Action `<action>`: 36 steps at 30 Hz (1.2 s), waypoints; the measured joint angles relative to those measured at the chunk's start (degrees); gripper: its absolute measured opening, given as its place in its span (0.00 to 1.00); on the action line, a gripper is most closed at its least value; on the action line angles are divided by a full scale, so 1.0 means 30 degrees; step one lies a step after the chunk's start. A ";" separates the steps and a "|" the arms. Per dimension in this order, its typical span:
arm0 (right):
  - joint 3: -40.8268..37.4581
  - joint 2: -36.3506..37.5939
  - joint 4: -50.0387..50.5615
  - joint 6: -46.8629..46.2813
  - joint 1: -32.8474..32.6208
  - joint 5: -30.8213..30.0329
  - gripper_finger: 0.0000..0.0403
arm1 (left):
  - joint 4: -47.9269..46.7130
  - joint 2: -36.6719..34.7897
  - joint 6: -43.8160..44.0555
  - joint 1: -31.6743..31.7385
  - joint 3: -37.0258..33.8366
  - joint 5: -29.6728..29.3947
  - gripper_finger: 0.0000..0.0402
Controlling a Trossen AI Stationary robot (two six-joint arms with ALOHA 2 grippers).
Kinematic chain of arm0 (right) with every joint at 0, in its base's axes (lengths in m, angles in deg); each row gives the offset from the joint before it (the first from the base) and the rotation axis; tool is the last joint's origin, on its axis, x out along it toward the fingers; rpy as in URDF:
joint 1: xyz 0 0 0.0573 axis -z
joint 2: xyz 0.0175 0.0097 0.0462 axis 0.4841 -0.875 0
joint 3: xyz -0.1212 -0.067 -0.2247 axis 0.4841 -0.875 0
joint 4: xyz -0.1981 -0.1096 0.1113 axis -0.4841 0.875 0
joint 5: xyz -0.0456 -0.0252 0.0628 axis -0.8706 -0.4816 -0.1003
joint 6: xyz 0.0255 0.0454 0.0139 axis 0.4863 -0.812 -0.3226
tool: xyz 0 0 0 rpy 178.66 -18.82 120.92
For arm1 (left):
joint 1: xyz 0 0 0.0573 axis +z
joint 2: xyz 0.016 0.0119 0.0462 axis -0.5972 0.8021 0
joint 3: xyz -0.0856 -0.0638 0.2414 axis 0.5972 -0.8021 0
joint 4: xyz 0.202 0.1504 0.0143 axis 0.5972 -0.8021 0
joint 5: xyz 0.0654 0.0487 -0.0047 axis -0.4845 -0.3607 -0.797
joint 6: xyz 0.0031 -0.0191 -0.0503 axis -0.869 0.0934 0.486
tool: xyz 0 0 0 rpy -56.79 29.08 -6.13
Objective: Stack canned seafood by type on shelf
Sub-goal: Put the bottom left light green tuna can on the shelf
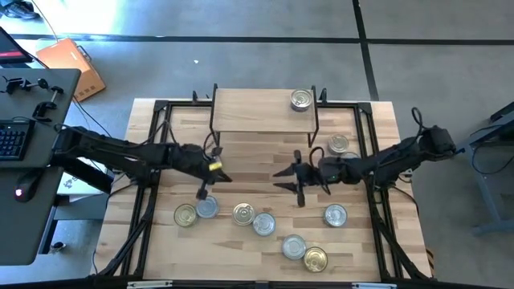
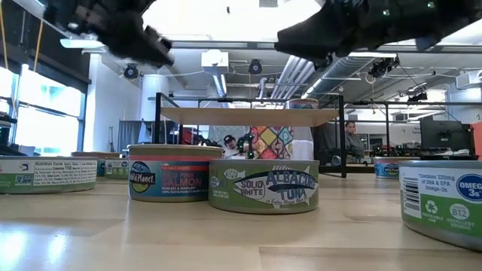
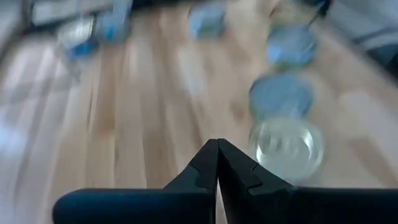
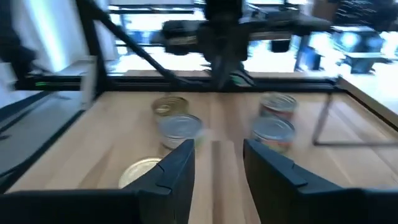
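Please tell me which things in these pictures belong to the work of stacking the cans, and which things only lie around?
Belong to the job:
- flat round metal tins on the tabletop
- one silver-lidded tin on the shelf
- small light-wood shelf on black legs
- left gripper, shut and empty
- right gripper, open and empty

Just lying about:
- orange cardboard box on the floor
- black keyboard on the side desk

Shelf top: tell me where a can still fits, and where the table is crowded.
The shelf is bare left of its single can. The table's near strip is crowded: a row of cans runs below the left gripper and right gripper.
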 joint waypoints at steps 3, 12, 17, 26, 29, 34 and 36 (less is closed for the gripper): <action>0.0022 -0.0228 0.0179 -0.0490 -0.0336 -0.1095 0.35 | -0.2755 0.0000 0.2570 -0.1401 0.0000 -0.3295 0.00; 0.0029 -0.3044 -0.2871 -0.1224 -0.0439 -0.1557 0.50 | -0.9579 0.0166 1.3199 -0.5252 -0.0241 -0.5816 0.00; 0.0036 -0.4494 -0.4970 -0.0327 -0.0439 -0.1538 0.51 | -0.4425 0.0650 1.4709 -0.6104 -0.2997 -0.3695 0.00; 0.0051 -0.4041 -0.4976 0.0679 -0.0431 -0.1812 0.51 | 0.6565 0.4056 1.2603 -0.3865 -0.5372 -0.6262 0.00; 0.0058 -0.3734 -0.4827 0.0678 -0.0431 -0.3133 0.51 | 1.2523 0.5731 0.9680 -0.2533 -0.4746 -0.6943 0.00; 0.0066 -0.3723 -0.4245 0.0592 -0.0345 -0.4897 0.51 | 1.2113 0.6643 0.6509 -0.1087 -0.2573 -0.4345 0.00; 0.0066 -0.3739 -0.3140 0.0120 -0.0191 -0.5000 0.51 | 0.7952 0.6112 0.6473 -0.0972 -0.1561 -0.3388 0.00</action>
